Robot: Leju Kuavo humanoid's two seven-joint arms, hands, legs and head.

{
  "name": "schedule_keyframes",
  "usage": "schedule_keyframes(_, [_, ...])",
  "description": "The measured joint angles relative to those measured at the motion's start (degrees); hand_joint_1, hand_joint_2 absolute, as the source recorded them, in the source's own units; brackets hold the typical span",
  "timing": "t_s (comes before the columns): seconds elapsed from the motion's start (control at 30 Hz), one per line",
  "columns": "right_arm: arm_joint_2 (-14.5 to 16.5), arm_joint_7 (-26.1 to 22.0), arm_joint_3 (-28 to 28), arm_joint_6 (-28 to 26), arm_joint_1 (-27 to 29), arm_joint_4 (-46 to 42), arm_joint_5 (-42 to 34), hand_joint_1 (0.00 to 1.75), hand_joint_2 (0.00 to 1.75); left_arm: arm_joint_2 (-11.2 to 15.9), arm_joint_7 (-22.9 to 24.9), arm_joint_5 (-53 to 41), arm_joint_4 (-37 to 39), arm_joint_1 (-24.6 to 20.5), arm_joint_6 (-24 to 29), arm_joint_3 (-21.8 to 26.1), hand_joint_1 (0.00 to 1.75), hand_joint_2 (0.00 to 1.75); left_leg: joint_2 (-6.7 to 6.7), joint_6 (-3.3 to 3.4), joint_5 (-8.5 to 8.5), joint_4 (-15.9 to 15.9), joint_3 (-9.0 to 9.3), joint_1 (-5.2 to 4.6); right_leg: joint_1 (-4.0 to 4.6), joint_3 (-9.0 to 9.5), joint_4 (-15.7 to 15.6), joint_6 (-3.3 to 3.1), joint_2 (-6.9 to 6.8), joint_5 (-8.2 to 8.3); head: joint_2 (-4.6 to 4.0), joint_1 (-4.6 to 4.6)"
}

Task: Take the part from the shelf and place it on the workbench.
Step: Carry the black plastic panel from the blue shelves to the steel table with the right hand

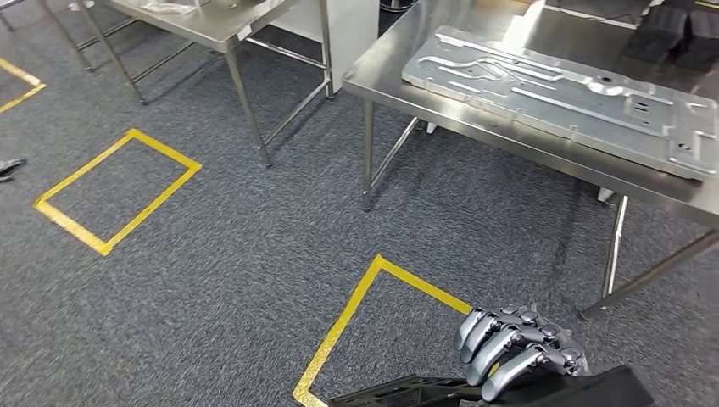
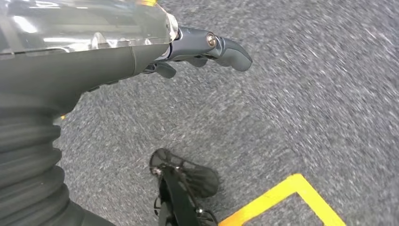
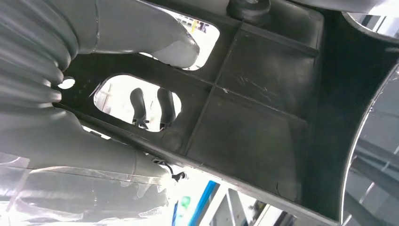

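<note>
Dark ribbed plastic sits closest to my lens: the part [image 3: 254, 117], clamped in my right robot hand [image 1: 517, 343], my thumb [image 3: 141, 28] pressed on its inner face and my fingers [image 1: 500, 339] curled over its edge at five o'clock in the head view. My left robot hand [image 2: 207, 47] hangs over the carpet with nothing in it; whether its fingers are apart or together I cannot tell. Outward lies yellow floor tape [image 1: 356, 314], then the steel surface [image 1: 390, 72] at one o'clock, carrying a metal panel [image 1: 560, 89]. To do this well, I judge I should keep the part level, approach squarely and pick bare steel beside the panel. My right wrist view reveals the part's ribs and cut-outs; my head view gives the route.
</note>
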Motion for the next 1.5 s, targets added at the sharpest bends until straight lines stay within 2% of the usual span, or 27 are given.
schedule_keyframes(0.07, [0.0, 0.0, 0.0, 0.0, 0.0, 0.0, -0.1, 1.24, 1.75, 0.0, -0.1, 0.1, 0.0, -0.1, 0.0, 0.0, 0.00, 1.75, -1.70, 0.28, 4.27, -7.6, 3.03, 0.13, 0.04, -0.03, 0.4, 0.34, 1.34, -0.24, 0.00, 0.01])
schedule_keyframes(0.1, [0.0, 0.0, 0.0, -0.1, 0.1, 0.0, -0.1, 1.24, 1.75, 0.0, -0.1, 0.1, 0.0, -0.1, 0.0, 0.0, 0.00, 1.75, -2.74, 0.51, 5.48, -10.8, 4.29, 0.18, 0.06, -0.17, 0.7, 0.61, 1.97, -0.36, 0.00, 0.02])
schedule_keyframes(0.17, [0.0, 0.0, 0.0, -0.2, 0.1, -0.2, -0.1, 1.24, 1.75, 0.0, 0.0, 0.2, 0.0, -0.1, -0.1, 0.0, 0.00, 1.75, -3.88, 1.10, 5.83, -13.3, 5.25, 0.03, -0.04, -0.57, 0.9, 1.29, 2.99, -0.37, 0.00, 0.04])
schedule_keyframes(0.23, [0.0, 0.0, 0.0, -0.3, 0.3, -0.4, -0.1, 1.24, 1.75, 0.0, 0.1, 0.3, 0.0, -0.1, -0.1, 0.0, 0.00, 1.75, -2.94, 1.84, 6.06, -13.5, 5.39, -0.16, -0.32, -0.76, 0.8, 2.02, 3.70, -0.17, -0.01, 0.04])
schedule_keyframes(0.3, [-0.1, 0.0, 0.0, -0.4, 0.4, -0.5, -0.1, 1.24, 1.75, 0.0, 0.3, 0.4, 0.0, -0.3, -0.2, 0.0, 0.00, 1.75, -1.92, 2.59, 6.41, -14.0, 5.65, -0.06, -0.29, -1.34, 2.1, 2.58, 1.93, -1.06, -0.01, 0.14])
schedule_keyframes(0.37, [-0.2, 0.0, 0.1, -0.6, 0.5, -0.5, -0.1, 1.24, 1.75, -0.1, 0.6, 0.5, 0.0, -0.4, -0.2, 0.0, 0.00, 1.75, -0.76, 3.10, 6.57, -14.3, 5.75, -0.04, -0.29, -3.81, 7.4, 2.94, -1.06, -4.05, 0.00, 0.30])
schedule_keyframes(0.43, [-0.3, 0.0, 0.2, -0.7, 0.5, -0.5, -0.1, 1.24, 1.75, -0.1, 0.7, 0.6, 0.0, -0.1, -0.2, 0.0, 0.00, 1.75, 0.59, 3.33, 6.46, -14.3, 5.74, -0.17, -0.50, -7.09, 13.9, 3.20, -2.16, -6.77, 0.00, 0.33])
schedule_keyframes(0.47, [-0.3, 0.0, 0.2, -0.7, 0.5, -0.5, -0.1, 1.24, 1.75, -0.1, 0.8, 0.6, 0.0, 0.0, -0.2, 0.0, 0.00, 1.75, 1.30, 3.34, 6.37, -14.3, 5.76, -0.22, -0.57, -7.84, 15.3, 3.26, -2.33, -6.85, 0.00, 0.34])
schedule_keyframes(0.5, [-0.4, 0.0, 0.3, -0.7, 0.5, -0.5, -0.1, 1.24, 1.75, -0.1, 0.8, 0.6, 0.0, 0.0, -0.2, 0.0, 0.00, 1.75, 1.97, 3.30, 6.28, -14.3, 5.83, -0.24, -0.60, -7.51, 14.7, 3.24, -2.52, -5.91, 0.00, 0.33])
schedule_keyframes(0.6, [-0.4, 0.0, 0.3, -0.8, 0.5, -0.5, -0.1, 1.24, 1.75, -0.1, 0.8, 0.6, 0.1, -0.2, -0.3, 0.0, 0.00, 1.75, 3.65, 2.79, 5.85, -14.2, 6.31, -0.40, -0.22, -2.12, 4.6, 2.55, -4.93, -1.19, 0.00, 0.33])
schedule_keyframes(0.67, [-0.4, 0.0, 0.4, -0.9, 0.5, -0.5, -0.1, 1.24, 1.75, -0.1, 0.8, 0.6, 0.1, -0.2, -0.3, 0.0, 0.00, 1.75, 4.53, 2.20, 5.52, -14.2, 6.62, -0.60, 0.29, -0.25, 0.8, 1.95, -6.21, -0.40, -0.01, 0.30])
schedule_keyframes(0.73, [-0.5, 0.0, 0.4, -1.0, 0.6, -0.6, -0.1, 1.24, 1.75, -0.1, 0.9, 0.6, 0.1, -0.4, -0.3, 0.0, 0.00, 1.75, 5.50, 1.60, 5.32, -14.4, 7.03, -0.70, 0.42, -0.26, 0.4, 1.49, -5.36, -0.42, -0.01, 0.27])
schedule_keyframes(0.8, [-0.5, 0.0, 0.4, -1.0, 0.7, -0.7, -0.2, 1.24, 1.75, -0.1, 0.9, 0.6, 0.1, -0.6, -0.4, 0.0, 0.00, 1.75, 4.54, 1.04, 4.39, -13.6, 7.07, -0.55, 0.08, 0.08, -0.2, 0.95, -4.27, -0.08, 0.00, 0.22])
schedule_keyframes(0.83, [-0.5, 0.0, 0.4, -1.0, 0.6, -0.8, -0.2, 1.24, 1.75, -0.1, 1.0, 0.6, 0.1, -0.6, -0.6, 0.0, 0.00, 1.75, 3.26, 0.82, 3.08, -11.7, 6.31, -0.46, -0.12, 0.27, -0.5, 0.66, -3.72, 0.11, 0.00, 0.15])
schedule_keyframes(0.9, [-0.5, 0.0, 0.5, -1.0, 0.6, -0.9, -0.4, 1.24, 1.75, -0.1, 1.2, 0.6, 0.1, -0.5, -1.0, 0.0, 0.00, 1.75, 0.66, 0.60, -0.56, -4.7, 2.97, -0.30, -0.22, 0.31, -0.6, 0.34, -2.60, 0.20, 0.00, 0.02])
schedule_keyframes(0.93, [-0.5, 0.0, 0.5, -1.0, 0.6, -0.9, -0.4, 1.24, 1.75, -0.1, 1.3, 0.6, 0.1, -0.3, -1.1, 0.0, 0.00, 1.75, 0.24, 0.54, -1.89, -1.1, 1.12, -0.29, -0.19, 0.28, -0.6, 0.26, -1.94, 0.19, 0.00, 0.00])
schedule_keyframes(0.97, [-0.5, 0.0, 0.5, -1.0, 0.6, -0.9, -0.4, 1.24, 1.75, -0.1, 1.3, 0.7, 0.1, -0.2, -1.2, 0.0, 0.00, 1.75, 0.09, 0.51, -2.16, 1.1, -0.11, -0.29, -0.16, 0.29, -0.6, 0.25, -1.23, 0.18, 0.00, -0.01])
schedule_keyframes(1.0, [-0.5, 0.0, 0.5, -1.0, 0.6, -0.9, -0.4, 1.24, 1.75, -0.1, 1.3, 0.7, 0.1, -0.1, -1.3, 0.0, 0.00, 1.75, 0.03, 0.50, -1.28, 1.2, -0.42, -0.28, -0.16, 0.33, -0.5, 0.27, -0.49, 0.15, 0.00, -0.01])
schedule_keyframes(1.03, [-0.5, 0.0, 0.5, -0.9, 0.6, -0.9, -0.4, 1.24, 1.75, -0.1, 1.3, 0.6, 0.1, -0.1, -1.3, 0.0, 0.00, 1.75, -0.12, 0.54, 0.65, -1.0, 0.33, -0.24, -0.18, 0.39, -0.4, 0.34, 0.24, 0.11, 0.00, -0.01])
schedule_keyframes(1.07, [-0.5, 0.0, 0.5, -0.8, 0.6, -0.9, -0.4, 1.24, 1.75, -0.1, 1.3, 0.6, 0.1, -0.1, -1.4, 0.0, 0.00, 1.75, -0.79, 0.60, 3.05, -4.7, 1.84, -0.15, -0.22, 0.42, -0.2, 0.48, 0.92, 0.01, 0.00, -0.01])
schedule_keyframes(1.13, [-0.5, 0.0, 0.5, -0.6, 0.5, -0.8, -0.4, 1.24, 1.75, 0.0, 1.4, 0.4, 0.1, -0.1, -1.5, 0.0, 0.00, 1.75, -2.93, 0.89, 5.90, -11.5, 4.51, -0.03, -0.14, 0.20, 0.3, 0.99, 2.15, -0.25, 0.00, 0.01])
schedule_keyframes(1.2, [-0.5, 0.0, 0.5, -0.4, 0.4, -0.8, -0.4, 1.24, 1.75, 0.0, 1.4, 0.3, 0.1, -0.2, -1.6, 0.0, 0.00, 1.75, -3.74, 1.46, 6.11, -13.5, 5.30, -0.15, -0.20, -0.22, 0.5, 1.66, 3.17, -0.26, 0.00, 0.02])
schedule_keyframes(1.27, [-0.5, 0.0, 0.5, -0.4, 0.5, -0.8, -0.2, 1.24, 1.75, 0.0, 1.5, 0.2, 0.1, -0.4, -1.9, 0.0, 0.00, 1.75, -2.62, 2.33, 6.44, -13.8, 5.49, -0.21, -0.44, -0.45, 0.5, 2.34, 3.67, -0.16, 0.00, 0.02])
schedule_keyframes(1.33, [-0.5, 0.0, 0.5, -0.6, 0.5, -0.8, -0.1, 1.24, 1.75, 0.0, 1.5, 0.0, 0.1, -0.6, -2.0, 0.0, 0.00, 1.75, -1.50, 3.12, 6.81, -14.3, 5.70, -0.12, -0.34, -1.48, 2.7, 2.84, 1.50, -1.53, 0.00, 0.16])
schedule_keyframes(1.4, [-0.5, 0.0, 0.5, -0.7, 0.4, -0.8, -0.1, 1.24, 1.75, 0.1, 1.5, -0.2, 0.1, -0.5, -2.1, 0.0, 0.00, 1.75, -0.25, 3.55, 6.84, -14.5, 5.80, -0.24, -0.32, -4.62, 9.0, 3.15, -1.45, -4.85, 0.00, 0.32])
schedule_keyframes(1.47, [-0.5, 0.0, 0.5, -0.9, 0.4, -0.8, 0.0, 1.24, 1.75, 0.1, 1.6, -0.3, 0.1, -0.4, -2.3, 0.0, 0.00, 1.75, 1.22, 3.73, 6.68, -14.5, 5.80, -0.43, -0.51, -7.85, 15.2, 3.36, -2.35, -7.01, 0.00, 0.32])
schedule_keyframes(1.5, [-0.5, 0.0, 0.5, -0.9, 0.5, -0.8, 0.0, 1.24, 1.75, 0.2, 1.7, -0.4, 0.1, -0.4, -2.3, 0.0, 0.00, 1.75, 1.92, 3.72, 6.59, -14.5, 5.85, -0.49, -0.55, -8.20, 15.8, 3.36, -2.52, -6.60, 0.00, 0.32])
